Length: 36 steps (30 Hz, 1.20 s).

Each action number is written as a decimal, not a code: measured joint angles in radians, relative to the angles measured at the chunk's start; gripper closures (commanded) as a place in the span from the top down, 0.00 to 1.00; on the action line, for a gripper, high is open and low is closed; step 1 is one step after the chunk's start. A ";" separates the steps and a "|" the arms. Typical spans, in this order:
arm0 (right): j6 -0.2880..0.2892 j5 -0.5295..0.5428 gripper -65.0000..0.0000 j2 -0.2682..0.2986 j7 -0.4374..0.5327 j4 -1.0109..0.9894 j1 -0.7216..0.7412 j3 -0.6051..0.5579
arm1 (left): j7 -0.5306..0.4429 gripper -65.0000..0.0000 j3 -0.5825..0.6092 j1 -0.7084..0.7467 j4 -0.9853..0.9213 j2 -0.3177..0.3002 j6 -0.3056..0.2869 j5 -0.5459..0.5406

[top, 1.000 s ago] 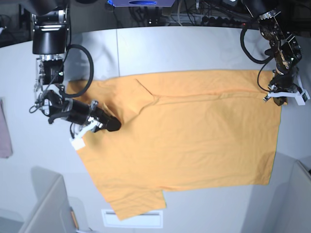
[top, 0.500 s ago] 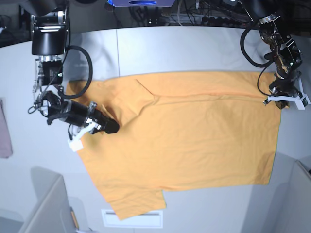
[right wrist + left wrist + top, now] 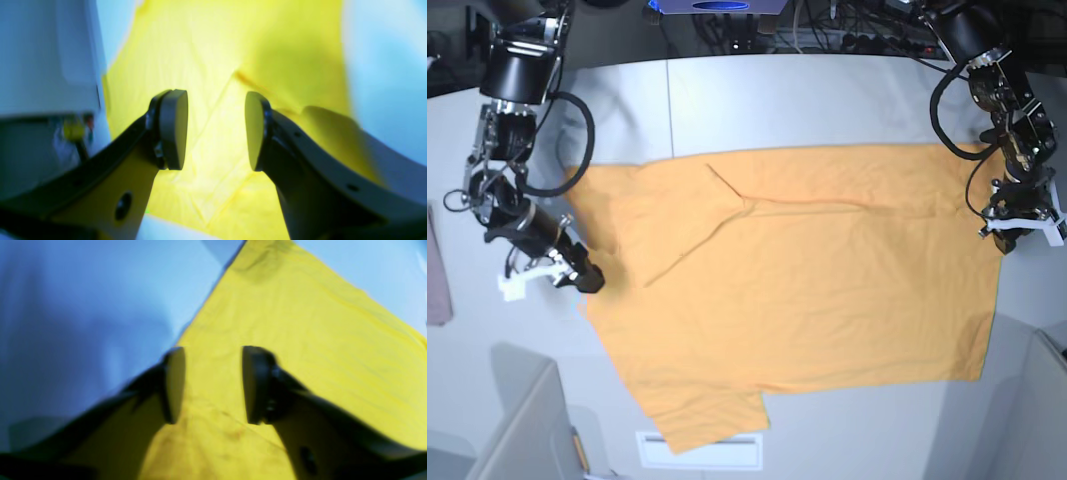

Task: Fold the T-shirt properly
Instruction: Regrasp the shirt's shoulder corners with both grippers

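Observation:
The orange-yellow T-shirt [image 3: 807, 290] lies spread flat on the grey table [image 3: 827, 100], with a diagonal crease in its upper left part. My right gripper [image 3: 587, 279] sits at the shirt's left edge. In the right wrist view this gripper [image 3: 215, 95] is open over the yellow cloth [image 3: 200, 43], with nothing between its pads. My left gripper [image 3: 1010, 232] hangs at the shirt's right edge. Seen from the left wrist, it [image 3: 213, 351] is open above the shirt's border [image 3: 300, 340], with bare table [image 3: 100, 306] to one side.
A small pinkish cloth [image 3: 437, 270] lies at the far left edge. Grey partitions stand at the front left [image 3: 522, 420] and front right [image 3: 1037, 400]. A white slotted plate [image 3: 699, 450] sits under the shirt's lower sleeve. Cables run along the back.
Both grippers have opened and let go of the shirt. The right gripper drew back leftward off the cloth to its edge. The left gripper shifted slightly toward the front along the right edge.

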 measured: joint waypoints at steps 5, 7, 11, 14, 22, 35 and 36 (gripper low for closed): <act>-0.014 -0.098 0.40 0.002 0.089 0.167 -0.111 0.117 | 0.011 0.62 -0.129 -0.020 0.070 0.002 -0.001 -0.010; -0.012 -0.097 0.40 0.000 0.101 0.241 -0.184 0.163 | -0.007 0.64 -0.182 0.035 0.146 0.001 -0.007 -0.011; -0.014 -0.100 0.49 -0.081 0.080 0.338 -0.318 0.232 | 0.016 0.65 -0.223 0.206 0.210 0.079 0.005 -0.084; -0.011 -0.096 0.61 -0.130 0.089 0.374 -0.382 0.242 | 0.039 0.65 -0.268 0.286 0.209 0.116 -0.023 -0.246; -0.015 -0.102 0.60 -0.241 0.094 0.381 -0.517 0.246 | 0.025 0.65 -0.319 0.362 0.155 0.146 -0.078 -0.327; -0.003 -0.085 0.60 -0.268 0.116 0.243 -0.490 0.246 | -0.011 0.65 -0.204 0.290 -0.038 0.101 -0.079 -0.325; -0.003 -0.084 0.60 -0.269 0.116 0.243 -0.488 0.246 | -0.016 0.65 -0.207 0.282 -0.050 0.101 -0.085 -0.331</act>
